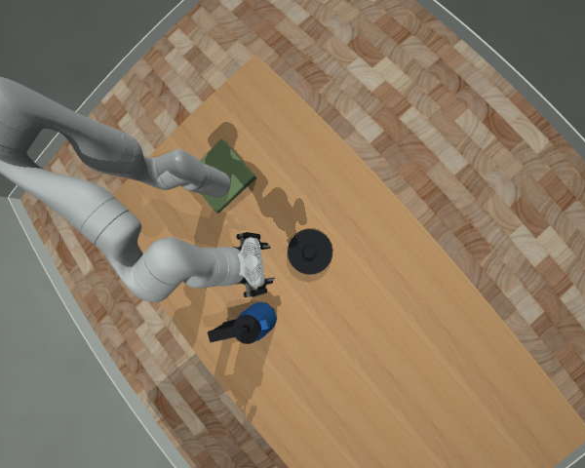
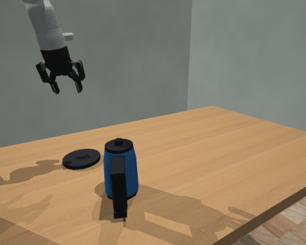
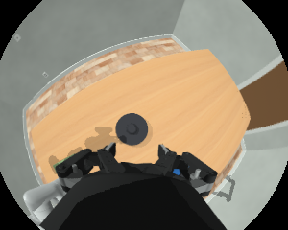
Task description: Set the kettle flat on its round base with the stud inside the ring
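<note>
The blue kettle [image 1: 261,318] [image 2: 131,168] with a black lid and black handle stands upright on the wooden table [image 1: 393,332] [image 2: 227,147]. Its handle points away from the base. The round black base [image 1: 309,251] [image 2: 80,158] [image 3: 132,128] lies flat with its stud up, apart from the kettle. My gripper [image 1: 262,263] [image 2: 67,89] [image 3: 136,149] is open and empty. It hangs high above the table, between the kettle and the base as seen from above. In the wrist view only a small blue bit of the kettle [image 3: 177,172] shows by a finger.
A flat green block [image 1: 228,174] lies on the table near the arm's base, partly under the arm. The table's near edge [image 2: 266,213] drops to a parquet floor [image 1: 434,100]. Grey walls stand behind.
</note>
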`<state>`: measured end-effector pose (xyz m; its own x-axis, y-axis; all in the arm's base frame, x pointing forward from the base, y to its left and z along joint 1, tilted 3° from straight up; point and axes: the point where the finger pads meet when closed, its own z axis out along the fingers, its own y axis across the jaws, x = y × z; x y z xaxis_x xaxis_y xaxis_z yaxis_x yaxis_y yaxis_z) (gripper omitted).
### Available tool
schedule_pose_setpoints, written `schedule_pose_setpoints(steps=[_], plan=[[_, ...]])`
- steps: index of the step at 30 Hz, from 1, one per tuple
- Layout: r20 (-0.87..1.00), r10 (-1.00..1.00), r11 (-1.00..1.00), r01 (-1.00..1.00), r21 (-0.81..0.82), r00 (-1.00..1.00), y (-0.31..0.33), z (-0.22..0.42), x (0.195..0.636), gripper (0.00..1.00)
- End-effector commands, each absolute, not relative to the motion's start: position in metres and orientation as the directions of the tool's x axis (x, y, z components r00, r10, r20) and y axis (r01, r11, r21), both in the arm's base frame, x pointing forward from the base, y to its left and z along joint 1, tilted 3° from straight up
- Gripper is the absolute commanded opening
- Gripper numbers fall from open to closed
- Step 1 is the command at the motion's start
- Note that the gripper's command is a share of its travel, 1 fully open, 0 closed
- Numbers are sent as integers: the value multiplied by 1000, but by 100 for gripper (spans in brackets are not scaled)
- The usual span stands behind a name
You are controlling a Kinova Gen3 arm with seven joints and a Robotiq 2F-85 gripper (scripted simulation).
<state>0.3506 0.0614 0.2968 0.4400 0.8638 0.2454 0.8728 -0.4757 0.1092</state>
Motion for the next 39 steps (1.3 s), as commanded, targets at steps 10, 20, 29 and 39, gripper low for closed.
schedule_pose_setpoints(steps=[10,20,29,39], plan=[[168,896,-432,896,104,412,53,298,321,80],[119,910,-408,908,94,396,47,297,304,80],[72,921,-387,918,83,382,41,297,288,80],[39,927,-374,924,74,372,37,296,277,80]])
